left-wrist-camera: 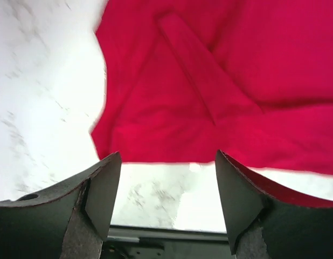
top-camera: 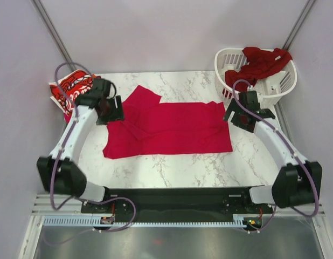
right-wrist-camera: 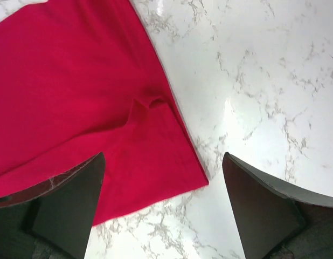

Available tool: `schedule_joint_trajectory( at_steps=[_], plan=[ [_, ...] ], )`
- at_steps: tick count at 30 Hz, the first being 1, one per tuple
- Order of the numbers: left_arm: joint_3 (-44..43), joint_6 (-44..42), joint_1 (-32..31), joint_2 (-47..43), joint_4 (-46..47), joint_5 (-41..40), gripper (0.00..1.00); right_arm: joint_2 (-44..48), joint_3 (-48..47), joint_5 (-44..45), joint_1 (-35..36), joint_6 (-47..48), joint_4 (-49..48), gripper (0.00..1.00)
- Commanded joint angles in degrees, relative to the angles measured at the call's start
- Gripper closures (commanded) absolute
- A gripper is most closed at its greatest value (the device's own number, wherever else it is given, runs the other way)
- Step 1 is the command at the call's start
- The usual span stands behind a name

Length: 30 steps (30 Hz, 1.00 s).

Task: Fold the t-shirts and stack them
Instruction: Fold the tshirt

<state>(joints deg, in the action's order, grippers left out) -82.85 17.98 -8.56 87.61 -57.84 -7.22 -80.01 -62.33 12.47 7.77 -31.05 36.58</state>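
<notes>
The bright red t-shirt [top-camera: 172, 127] lay partly folded in the middle of the white marble table [top-camera: 172, 170], with one sleeve sticking out at 11 o'clock. The left claw [left-wrist-camera: 166, 156] hung over the shirt's 10 o'clock corner. Its two fingers were wide apart and held nothing. From that claw's own camera, the red cloth filled the space from 12 to 3 o'clock, with a folded ridge running across it, and bare table showed at 9 o'clock. The right claw [right-wrist-camera: 164, 156] hung over the shirt's 2 o'clock corner. Its fingers were wide apart too, with nothing in them. From its camera, the cloth lay from 9 to 11 o'clock, and one shirt corner sat on the table between the two fingers. A folded red Coca-Cola t-shirt [top-camera: 69, 89] sat at the table's 10 o'clock corner. A dark red t-shirt [top-camera: 261, 62] hung over the white laundry basket [top-camera: 277, 89] at 2 o'clock.
</notes>
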Motion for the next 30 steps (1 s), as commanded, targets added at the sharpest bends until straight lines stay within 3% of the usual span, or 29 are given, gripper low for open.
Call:
schedule_joint_trajectory(
  at_steps=[1, 2, 3, 9, 13, 22, 26, 30],
  plan=[
    [12.8, 6.5, 1.6, -10.1, 7.1, 11.9, 0.22, 5.4, 7.4, -5.5, 0.4, -0.8, 1.2, 0.02],
    [15.7, 8.4, 1.7, -11.7, 8.3, 12.3, 0.21, 6.1, 8.9, -6.9, 0.5, -1.0, 1.1, 0.02],
    [21.1, 13.0, 1.8, -13.8, 9.4, 12.3, 0.13, 6.9, 10.5, -8.5, 0.4, -1.8, 0.8, 0.02],
    [36.2, 23.2, 2.1, -21.2, 17.3, 12.9, 0.12, 9.6, 20.0, -12.4, 0.1, -3.3, -3.2, 0.02],
    [38.5, 25.4, 2.1, -20.5, 18.1, 3.7, 0.12, 6.4, 21.7, -14.3, -1.4, -2.6, -6.0, 0.02],
    [40.9, 26.5, 3.5, -13.8, 22.8, -7.1, 0.12, -0.2, 22.0, -16.2, -3.1, -2.4, -10.6, 0.02],
    [41.8, 27.9, 7.1, -10.0, 25.6, -4.6, 0.12, -1.9, 22.0, -16.3, -4.0, -2.2, -11.5, 0.05],
    [43.1, 29.0, 8.1, -7.0, 27.8, -4.7, 0.13, -2.5, 22.1, -15.8, -4.3, -1.7, -12.0, 0.18]
  ],
)
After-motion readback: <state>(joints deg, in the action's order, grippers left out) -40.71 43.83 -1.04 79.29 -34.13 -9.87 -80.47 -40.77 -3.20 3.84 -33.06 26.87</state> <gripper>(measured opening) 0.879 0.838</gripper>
